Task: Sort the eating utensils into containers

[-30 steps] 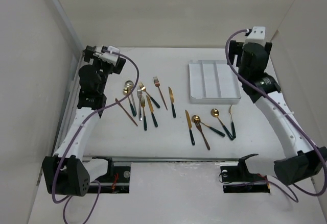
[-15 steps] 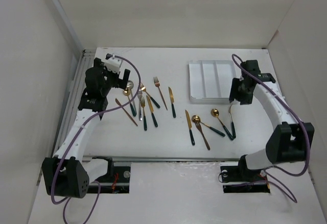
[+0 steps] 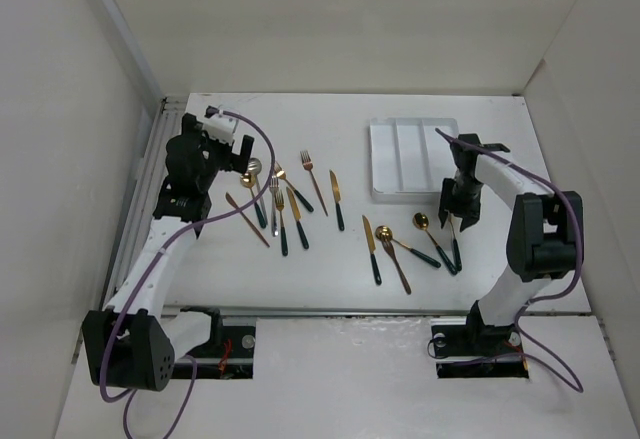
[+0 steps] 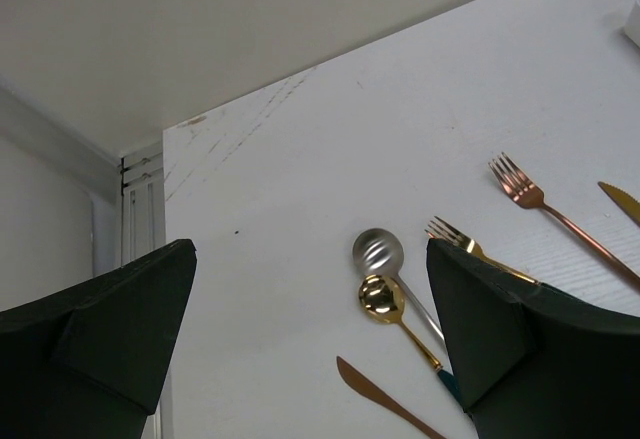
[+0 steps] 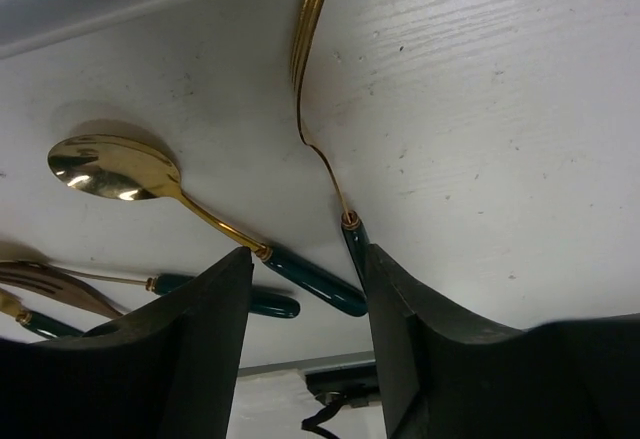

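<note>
While the left fingers (image 4: 100,339) gape wide, the right fingers (image 5: 200,359), spread, flank a glossy gold fork (image 5: 310,19)

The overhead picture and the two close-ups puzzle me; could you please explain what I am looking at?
These are two robot arms bolted at the near edge of a white table. The overhead picture looks down from behind them; each close-up comes from a camera on one wrist, so the dark shapes at the bottom are that arm's own fingers. Loose cutlery lies on the table in two groups; I see none in the white tray. The left gripper is open, near a silver spoon and a gold spoon. The right gripper is half open and closing, low over a gold fork with a dark handle, close to the tray. Nothing is held.
</note>
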